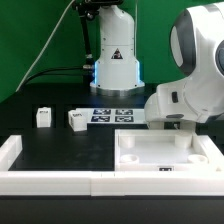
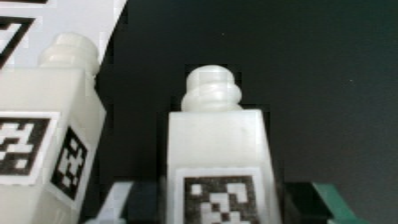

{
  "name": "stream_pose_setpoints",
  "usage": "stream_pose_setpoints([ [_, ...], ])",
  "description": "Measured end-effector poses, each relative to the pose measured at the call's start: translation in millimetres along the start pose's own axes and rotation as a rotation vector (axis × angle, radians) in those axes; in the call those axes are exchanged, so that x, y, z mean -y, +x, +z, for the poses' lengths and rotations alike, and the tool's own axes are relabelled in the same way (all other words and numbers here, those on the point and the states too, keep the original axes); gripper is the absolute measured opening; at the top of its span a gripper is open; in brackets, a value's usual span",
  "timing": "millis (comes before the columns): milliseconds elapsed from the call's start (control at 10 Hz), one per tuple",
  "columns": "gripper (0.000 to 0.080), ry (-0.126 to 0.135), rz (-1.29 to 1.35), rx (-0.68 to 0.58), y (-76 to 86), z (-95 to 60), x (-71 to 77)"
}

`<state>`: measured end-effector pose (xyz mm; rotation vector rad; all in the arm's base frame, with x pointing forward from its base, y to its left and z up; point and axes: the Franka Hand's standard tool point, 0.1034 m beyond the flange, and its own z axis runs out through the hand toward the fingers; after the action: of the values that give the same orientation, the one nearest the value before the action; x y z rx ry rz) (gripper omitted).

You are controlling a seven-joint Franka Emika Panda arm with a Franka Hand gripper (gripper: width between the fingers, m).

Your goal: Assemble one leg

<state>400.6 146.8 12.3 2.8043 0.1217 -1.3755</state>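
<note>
Closest to the wrist camera is the leg point(image 2: 222, 150), a stubby white block with a tag on its face and a rounded stepped nub on its far end. The gripper point(image 2: 222, 200) has its dark fingers point(image 2: 128, 200) snug against both flat sides with no gap showing, so it looks clamped on the leg. A second leg point(image 2: 45, 120) sits just beside it, close but apparently not touching.

In the exterior view this spot is hidden behind the arm point(image 1: 195, 70), which hangs low by the square panel point(image 1: 160, 150), just behind it. Two more legs ( point(image 1: 42, 117) and point(image 1: 77, 119)) sit well apart from it on the dark surface point(image 1: 60, 145), near the marker board point(image 1: 112, 115). Long white rails point(image 1: 60, 180) run along the front.

Handling-wise, the leg is probably light, hard plastic: stiff, not fragile, but smooth enough to twist in the grip. The flat sides of the block body seem the right place to hold, since that leaves the nub free for a panel corner. The neighbouring leg could easily get bumped.
</note>
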Motion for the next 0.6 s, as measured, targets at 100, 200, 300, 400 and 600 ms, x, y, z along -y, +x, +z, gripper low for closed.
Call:
stream_pose_setpoints([
  [100, 0.0288, -0.005, -0.004, -0.001, -1.2, -2.0, 0.0],
  [200, 0.0288, -0.01, -0.018, -0.011, -7.3, -11.0, 2.3],
  [300, 0.0289, -0.012, -0.021, -0.025, -14.8, -21.9, 3.7],
  [400, 0.029, -0.014, -0.022, -0.038, -22.9, -32.0, 3.6],
  [600, 0.029, -0.017, -0.023, -0.054, -38.8, -56.9, 3.4],
])
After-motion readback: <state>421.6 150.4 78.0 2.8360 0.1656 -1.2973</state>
